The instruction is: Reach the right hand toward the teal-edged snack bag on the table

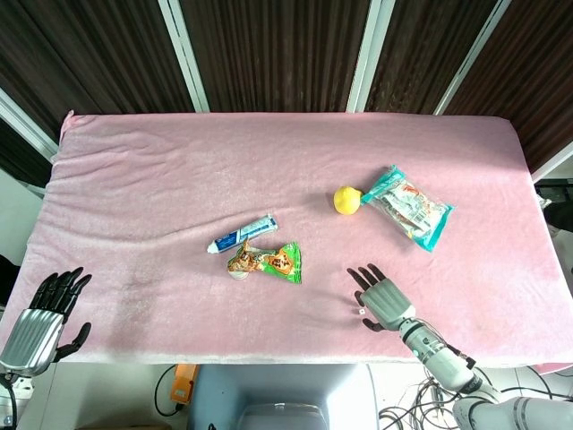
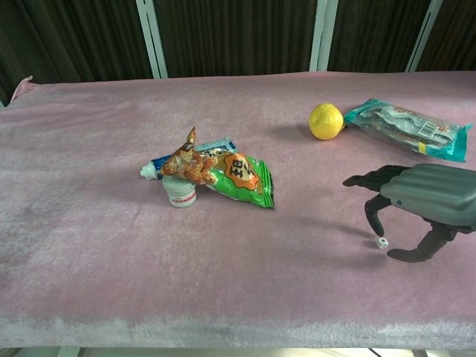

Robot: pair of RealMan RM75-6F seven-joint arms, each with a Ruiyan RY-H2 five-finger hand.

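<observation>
While the snack bag (image 1: 407,206) lies far right on the bench (image 1: 161,179), the right robot hand (image 1: 383,299) hovers near-side, fingers spread, empty. Reach barely begun; next move: forward and slightly right.

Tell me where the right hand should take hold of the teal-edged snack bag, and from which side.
Probably the near long edge of the teal-edged snack bag. It lies flat and slanted, its left corner beside the lemon, so come from the front with the right hand, fingers over the top and thumb under the near teal seam, away from the lemon.
</observation>
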